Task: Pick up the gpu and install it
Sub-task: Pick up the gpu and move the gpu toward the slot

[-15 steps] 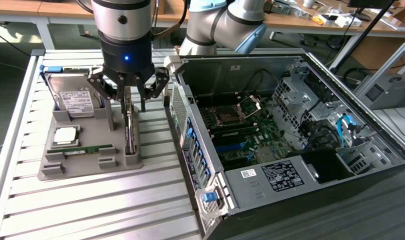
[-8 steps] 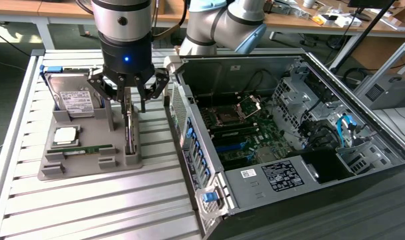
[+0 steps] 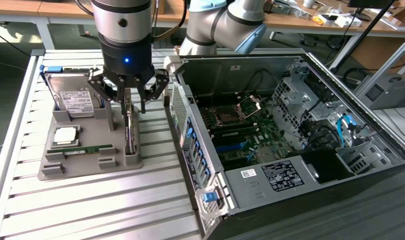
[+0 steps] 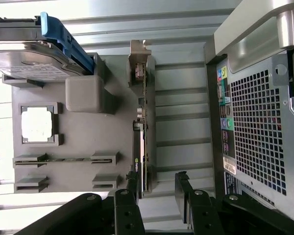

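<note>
Seen from the exterior view, we count one gray fixture tray on the slatted table. It carries four parts: one hard drive at the tray's eleven o'clock, one processor toward its nine o'clock side, one memory stick toward six o'clock, and one gpu standing on edge along the three o'clock side. One open computer case lies just beside the tray at three o'clock. The arm's single gripper hangs above the gpu, toward its six o'clock end. In the wrist view we see its fingers spread apart, straddling the card, which sits closer to one finger than the other. Nothing is clamped, and the gpu remains seated in its tray slot, silver bracket at the far end from the gripper.
</note>
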